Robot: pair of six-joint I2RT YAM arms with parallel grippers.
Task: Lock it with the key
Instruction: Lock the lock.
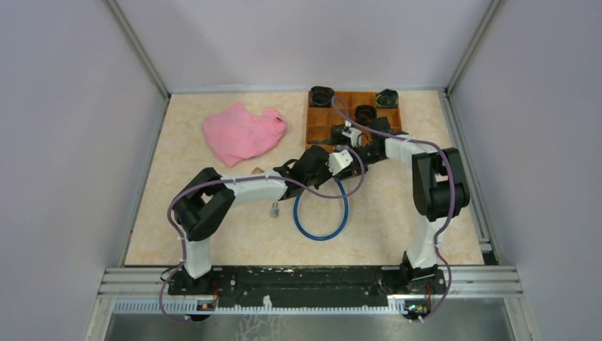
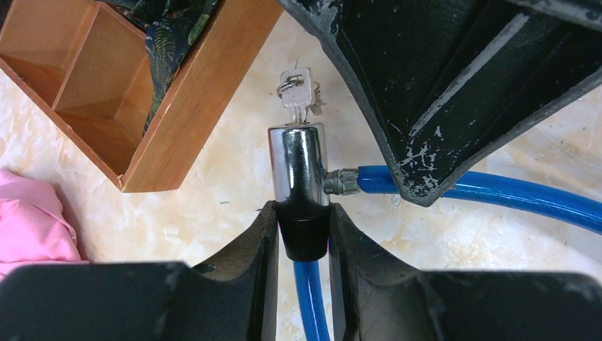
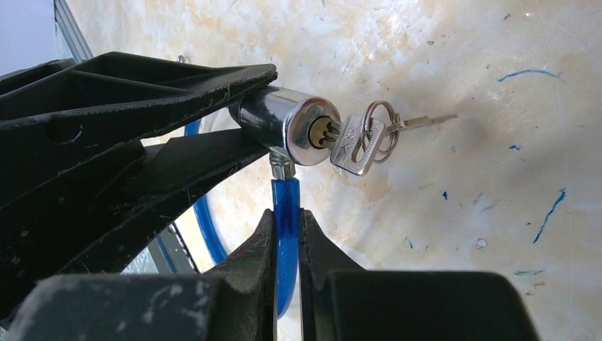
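From above, the left gripper (image 1: 332,162) and right gripper (image 1: 363,150) met nose to nose just in front of the wooden tray (image 1: 319,126), over the far side of the blue cable (image 1: 321,235) loop. The lock itself was hidden under the wrists, and a small padlock (image 1: 274,209) lay apart, seemingly not involved. In the left wrist view, the left fingers were drawn narrow around the black end of the chrome lock cylinder (image 2: 298,162), probably bracing it against twisting. The key (image 2: 297,87) sat in its far end, pointing away, and the right gripper's dark bulk covered part of the cable. In the right wrist view, the right fingers pinched the blue cable just below its metal ferrule at the cylinder's side, likely keeping that end seated. The key stood in the keyhole with a key ring (image 3: 381,129) and spare key (image 3: 426,121) hanging free, and nothing gripped it. Whether it had been turned, or the latch had caught, could not be made out.
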